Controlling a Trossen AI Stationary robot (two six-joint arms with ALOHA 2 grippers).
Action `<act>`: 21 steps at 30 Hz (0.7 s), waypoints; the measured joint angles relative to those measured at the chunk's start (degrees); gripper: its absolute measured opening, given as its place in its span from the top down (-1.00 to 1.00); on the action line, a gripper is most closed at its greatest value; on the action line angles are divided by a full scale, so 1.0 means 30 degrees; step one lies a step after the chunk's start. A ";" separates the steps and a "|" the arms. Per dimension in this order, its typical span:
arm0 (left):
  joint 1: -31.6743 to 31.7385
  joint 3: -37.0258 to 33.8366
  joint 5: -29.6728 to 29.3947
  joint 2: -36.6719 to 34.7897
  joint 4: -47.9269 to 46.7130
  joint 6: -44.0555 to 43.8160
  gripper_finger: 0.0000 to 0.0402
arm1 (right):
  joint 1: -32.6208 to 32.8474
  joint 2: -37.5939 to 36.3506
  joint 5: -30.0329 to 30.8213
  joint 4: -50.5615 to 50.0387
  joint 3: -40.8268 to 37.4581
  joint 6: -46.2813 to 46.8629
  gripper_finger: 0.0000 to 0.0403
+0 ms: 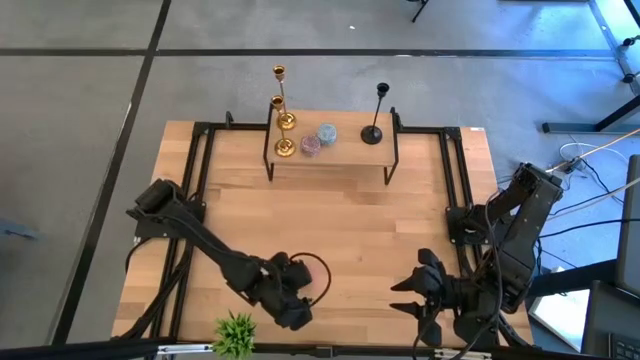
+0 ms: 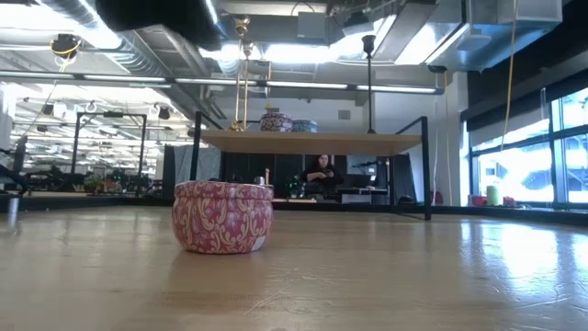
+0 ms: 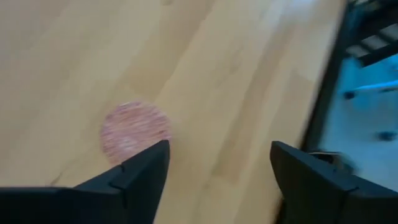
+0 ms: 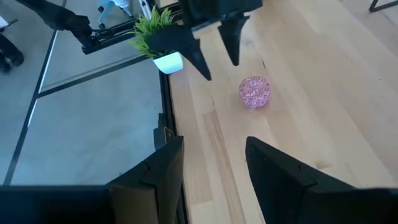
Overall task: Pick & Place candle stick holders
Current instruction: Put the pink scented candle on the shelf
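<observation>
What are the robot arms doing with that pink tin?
The left gripper hangs open just above the pink patterned tin, which sits on the wooden table near the front edge. The right gripper waits open nearby, holding nothing. The two gold candle holders and the black one stand untouched on the raised shelf.

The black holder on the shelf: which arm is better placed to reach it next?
Probably the right. The black holder stands at the shelf's right end, on the right gripper's side. The left gripper hangs open by the pink tin, farther away.
</observation>
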 joint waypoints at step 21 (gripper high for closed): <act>0.4453 0.0172 0.5179 0.2073 -0.2516 -0.1168 -0.68 | -0.0648 0.0007 -0.1056 0.1887 0.0000 0.0415 0.13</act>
